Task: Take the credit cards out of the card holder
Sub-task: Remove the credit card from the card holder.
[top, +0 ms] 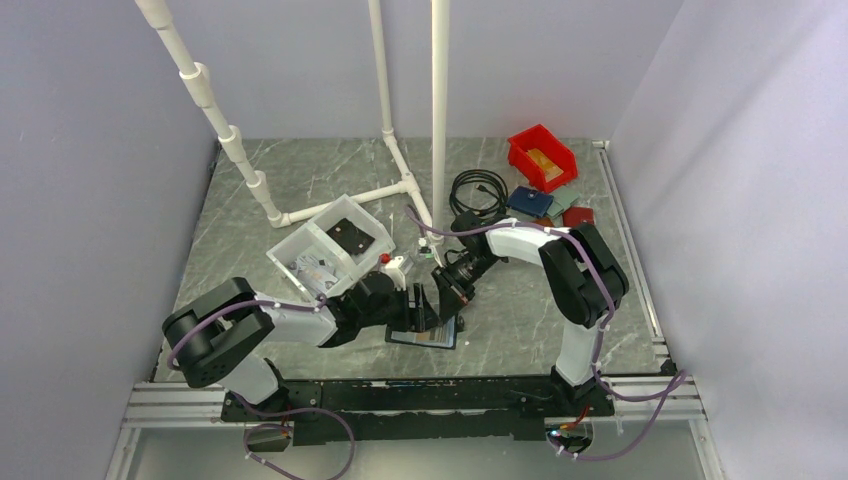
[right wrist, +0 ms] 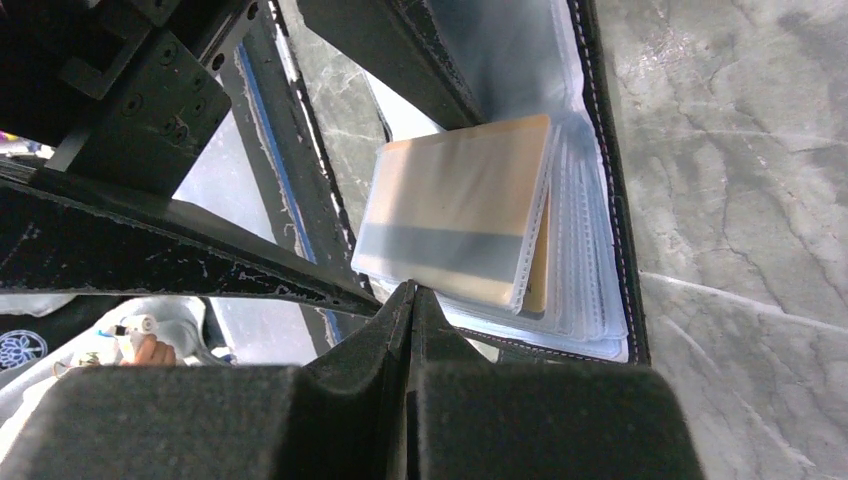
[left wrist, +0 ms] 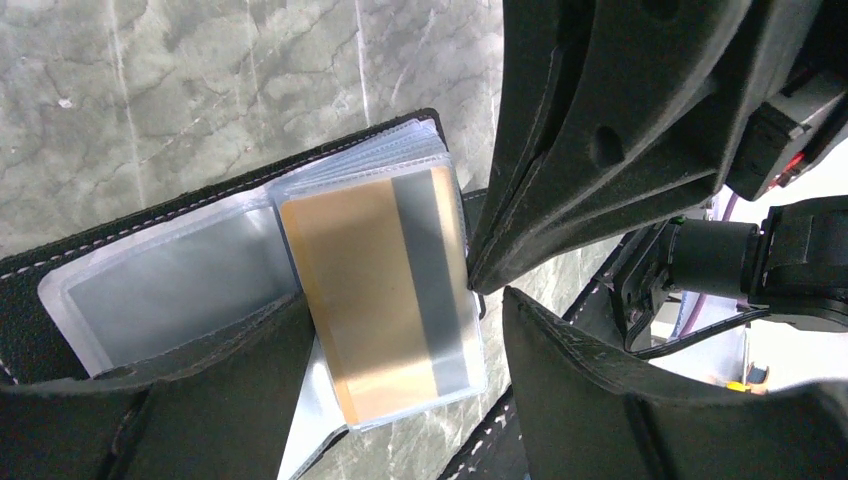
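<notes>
The grey table (top: 300,190) has the black card holder (left wrist: 180,270) lying open on it. A gold card (left wrist: 370,290) sits in a clear pocket. The left jaws are spread over the holder. The right jaws are pressed together, just beside the card.

Card holder (top: 430,340) mostly covered overhead, cut off at wrist-view edges; red bin (top: 543,155) contents indistinct.
</notes>
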### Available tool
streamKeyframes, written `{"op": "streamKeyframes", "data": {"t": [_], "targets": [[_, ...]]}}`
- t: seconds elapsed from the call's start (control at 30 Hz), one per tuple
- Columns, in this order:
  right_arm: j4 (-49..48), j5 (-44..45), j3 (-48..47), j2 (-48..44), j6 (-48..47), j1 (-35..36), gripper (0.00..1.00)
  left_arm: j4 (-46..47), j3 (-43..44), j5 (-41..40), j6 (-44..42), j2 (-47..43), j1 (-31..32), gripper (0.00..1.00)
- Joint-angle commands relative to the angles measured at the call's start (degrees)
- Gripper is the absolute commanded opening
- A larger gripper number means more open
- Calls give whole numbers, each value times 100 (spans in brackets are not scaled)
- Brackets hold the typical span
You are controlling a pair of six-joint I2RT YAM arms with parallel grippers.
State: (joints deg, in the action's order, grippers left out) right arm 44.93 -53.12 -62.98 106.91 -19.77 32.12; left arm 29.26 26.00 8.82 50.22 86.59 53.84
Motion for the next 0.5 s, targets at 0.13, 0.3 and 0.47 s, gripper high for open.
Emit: {"op": "streamKeyframes", "data": {"t": [0.13, 0.3, 0.47], "targets": [[-918, -426, -58, -87, 84, 14, 1, -33, 255, 193, -132, 365, 65, 78], [-1117, -426, 21, -136, 270, 1, 1, -130, 298, 183, -152, 338, 70, 78], [-1630, -383, 215, -266, 765, -68, 0, -239, 322, 138, -160, 324, 70, 76]]}}
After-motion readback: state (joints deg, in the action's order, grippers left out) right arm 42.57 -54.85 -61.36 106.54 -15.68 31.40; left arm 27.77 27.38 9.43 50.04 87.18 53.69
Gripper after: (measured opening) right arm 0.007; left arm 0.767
